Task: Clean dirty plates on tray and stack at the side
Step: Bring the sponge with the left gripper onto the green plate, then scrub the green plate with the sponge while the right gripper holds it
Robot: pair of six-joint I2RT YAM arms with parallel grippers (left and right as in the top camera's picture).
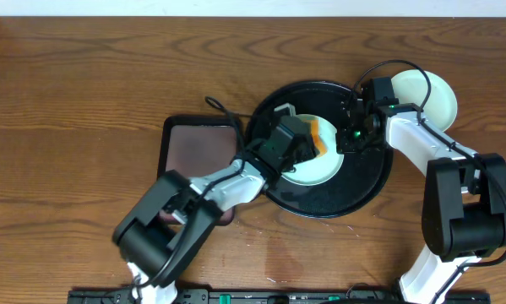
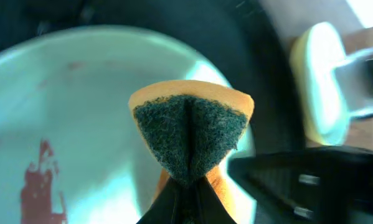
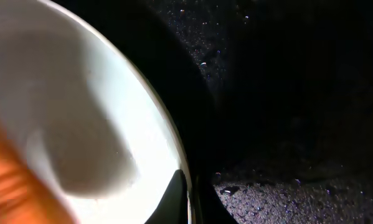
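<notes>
Plate (image 2: 99,81) could skid from the right gripper (image 3: 189,190) pinching its rim if the left gripper (image 2: 186,196), clamping the sponge (image 2: 189,124), scrubs the smear (image 2: 43,180) too hard.

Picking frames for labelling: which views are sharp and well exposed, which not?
Overhead: evenly lit and sharp. Left wrist: only the sponge is in focus; the smeared plate behind is blurred. Right wrist: the tray is nearly black, the plate's rim glares, an orange blur at lower left.
</notes>
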